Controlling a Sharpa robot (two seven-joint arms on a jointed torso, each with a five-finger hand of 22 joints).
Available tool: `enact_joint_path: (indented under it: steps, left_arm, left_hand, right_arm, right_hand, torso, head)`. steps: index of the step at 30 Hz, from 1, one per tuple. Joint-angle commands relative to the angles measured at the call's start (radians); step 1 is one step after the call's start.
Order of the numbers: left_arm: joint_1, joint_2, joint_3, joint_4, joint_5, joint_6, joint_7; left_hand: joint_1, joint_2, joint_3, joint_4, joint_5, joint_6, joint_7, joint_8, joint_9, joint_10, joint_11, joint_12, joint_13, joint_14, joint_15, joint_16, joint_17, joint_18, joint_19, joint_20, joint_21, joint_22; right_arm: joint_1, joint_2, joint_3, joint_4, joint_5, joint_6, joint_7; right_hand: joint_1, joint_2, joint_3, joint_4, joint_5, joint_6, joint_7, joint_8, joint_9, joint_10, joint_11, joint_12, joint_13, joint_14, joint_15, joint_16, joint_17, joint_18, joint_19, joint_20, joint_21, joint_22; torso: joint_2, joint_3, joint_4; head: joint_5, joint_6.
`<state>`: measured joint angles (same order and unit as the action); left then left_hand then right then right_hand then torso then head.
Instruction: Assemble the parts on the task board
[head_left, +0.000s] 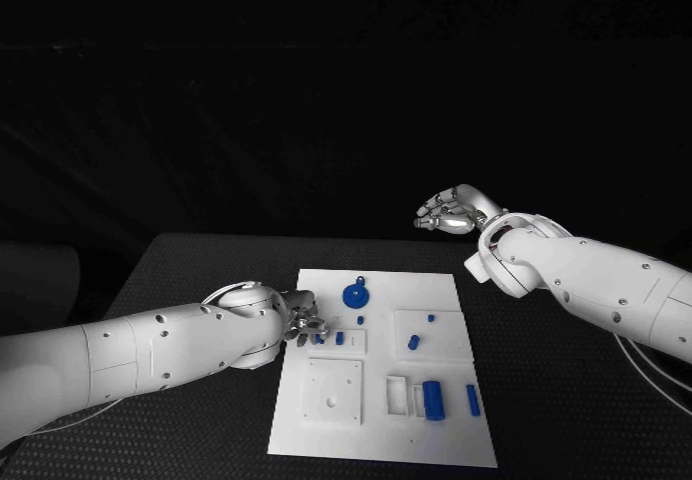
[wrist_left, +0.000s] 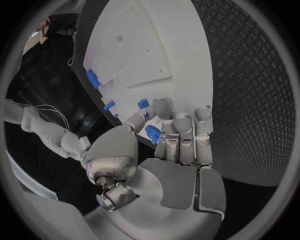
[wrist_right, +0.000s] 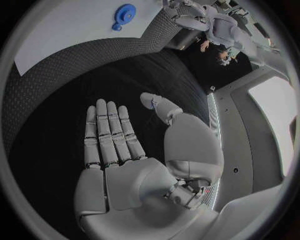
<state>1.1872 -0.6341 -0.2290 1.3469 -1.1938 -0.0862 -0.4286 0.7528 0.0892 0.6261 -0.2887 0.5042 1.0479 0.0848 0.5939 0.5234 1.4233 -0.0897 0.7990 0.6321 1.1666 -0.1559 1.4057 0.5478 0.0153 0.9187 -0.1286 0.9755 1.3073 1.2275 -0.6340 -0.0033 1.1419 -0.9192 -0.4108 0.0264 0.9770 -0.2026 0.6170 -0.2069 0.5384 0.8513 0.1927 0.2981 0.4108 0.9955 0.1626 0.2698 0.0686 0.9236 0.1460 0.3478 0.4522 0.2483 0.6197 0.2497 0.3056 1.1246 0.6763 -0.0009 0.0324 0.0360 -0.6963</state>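
The task board (head_left: 378, 290) is a white plate on the black bench (head_left: 188, 270), with its long axis running from the near edge to the far edge of the bench. On its far part lies a round blue disc (head_left: 356, 295) with a small tab that points to the far side. On the near right part a blue cylinder (head_left: 433, 399) and a thinner blue pin (head_left: 473, 400) lie side by side, both with the long axis near to far. Two small blue pieces (head_left: 421, 332) stand on the square plate at the right of the middle. The left hand (head_left: 299, 322) is at the left edge of the board, just left of two short blue pegs (head_left: 330, 339). In the left wrist view this left hand (wrist_left: 178, 145) has its fingers curled, and a small blue part (wrist_left: 152, 133) sits between the thumb and the fingers, so the hand pinches it. The part is mostly covered by the fingers, and I cannot tell its shape or which way it points. The right hand (head_left: 450, 212) is raised beyond the far right corner of the board, well apart from all parts. In the right wrist view the right hand (wrist_right: 125, 150) is wide, with straight fingers, and it holds nothing. The blue disc (wrist_right: 124, 15) shows there on the board, beyond the fingertips.
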Motion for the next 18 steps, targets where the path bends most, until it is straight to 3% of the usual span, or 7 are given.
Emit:
enact_joint_path:
  steps: [1, 18]
  left_arm:
    - [-0.007, 0.012, -0.005, -0.002, -0.003, 0.063, -0.004]
    - [-0.011, 0.01, -0.008, 0.007, -0.027, 0.091, -0.014]
  left_hand:
    - [0.001, -0.001, 0.004, 0.002, -0.014, 0.084, -0.076, 0.007, 0.0, 0.0, -0.001, 0.005, 0.003, 0.016, -0.024, 0.006, -0.001, 0.009, 0.006, -0.129, 0.006, 0.02]
    - [0.007, 0.009, 0.01, 0.002, -0.023, 0.087, -0.077, 0.008, 0.001, 0.0, -0.003, 0.01, 0.006, 0.018, -0.023, 0.011, -0.001, 0.009, 0.005, -0.13, 0.007, 0.02]
  right_arm:
    - [-0.001, 0.0, 0.0, 0.002, -0.002, 0.012, 0.004]
    - [-0.001, -0.002, 0.0, 0.002, -0.002, 0.012, 0.005]
  right_hand:
    - [0.008, 0.002, -0.001, 0.007, 0.006, -0.008, 0.001, 0.007, -0.002, 0.001, 0.002, -0.003, 0.0, -0.009, 0.0, -0.005, -0.001, 0.003, -0.006, 0.003, -0.005, 0.001]
    - [0.009, 0.002, 0.0, 0.007, 0.01, -0.008, 0.001, 0.008, -0.002, 0.001, 0.002, -0.004, 0.0, -0.01, 0.0, -0.005, -0.001, 0.003, -0.007, 0.003, -0.006, 0.002]
  torso:
    - [0.0, 0.0006, -0.0003]
    - [0.0, 0.0, 0.0004]
  head:
    - [0.0, 0.0]
    - [-0.003, -0.003]
